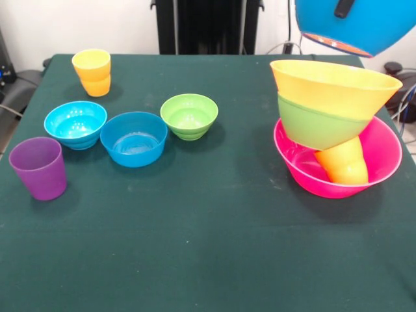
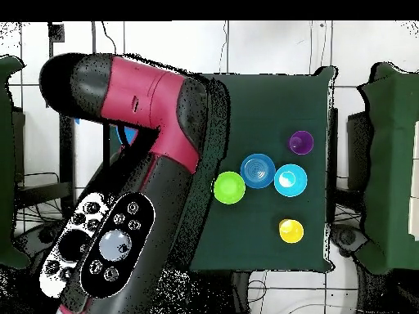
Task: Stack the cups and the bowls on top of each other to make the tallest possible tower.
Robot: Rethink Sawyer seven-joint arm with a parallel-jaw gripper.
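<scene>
- A blue bowl (image 1: 354, 23) hangs at the top right of the front view, tilted, with an orange glow along its lower rim; a dark part that may be the hand (image 1: 344, 8) pokes over its upper edge.
- I cannot tell how far open the hand is, nor whether it truly grips the bowl; the overhead view hides it under the red and black arm (image 2: 155, 106).
- Just below the blue bowl stands the tower (image 1: 335, 127): a large pink bowl (image 1: 383, 153) as base on the green counter (image 1: 208, 247), an orange cup (image 1: 344, 162) lying tipped inside it, a green bowl (image 1: 318, 123) leaning on the cup, and a large orange-yellow bowl (image 1: 335, 88) nested in the green one, the whole pile slanted.
- Well apart from the hand, across the counter, sit a small green bowl (image 1: 189, 116), a blue one (image 1: 134, 138) and a cyan one (image 1: 75, 123), the last two touching.
- Beyond them, farther from the hand, a purple cup (image 1: 39, 167) stands upright at the front, and a yellow cup (image 1: 91, 71) stands at the back, seemingly two nested.
</scene>
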